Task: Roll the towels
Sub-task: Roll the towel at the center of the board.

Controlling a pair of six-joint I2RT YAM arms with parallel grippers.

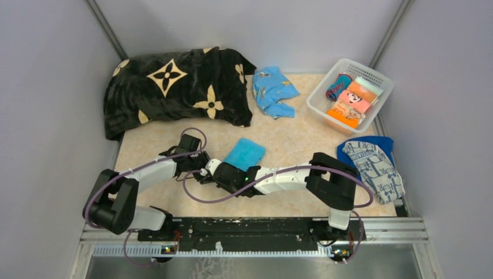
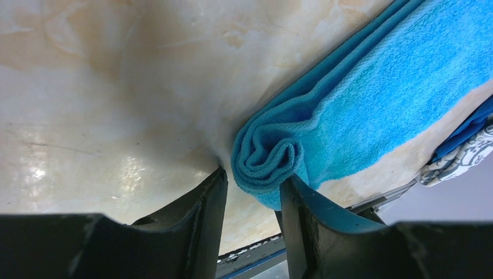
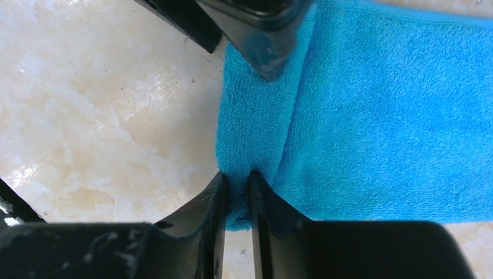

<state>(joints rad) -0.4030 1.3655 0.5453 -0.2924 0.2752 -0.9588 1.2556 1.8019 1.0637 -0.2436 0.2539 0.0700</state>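
Beige tabletop (image 1: pixel 302 148), arms (image 1: pixel 279 180) bent inward at towel (image 1: pixel 244 154)

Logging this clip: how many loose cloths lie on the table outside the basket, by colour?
Black blanket: 1
Light-blue cloth: 1
Turquoise towel: 1
White printed towel: 1
Royal-blue towel: 1
Total: 5

Marbled table (image 1: pixel 290 142): towels (image 1: pixel 245 153), blanket (image 1: pixel 174 87), basket (image 1: pixel 318 100)
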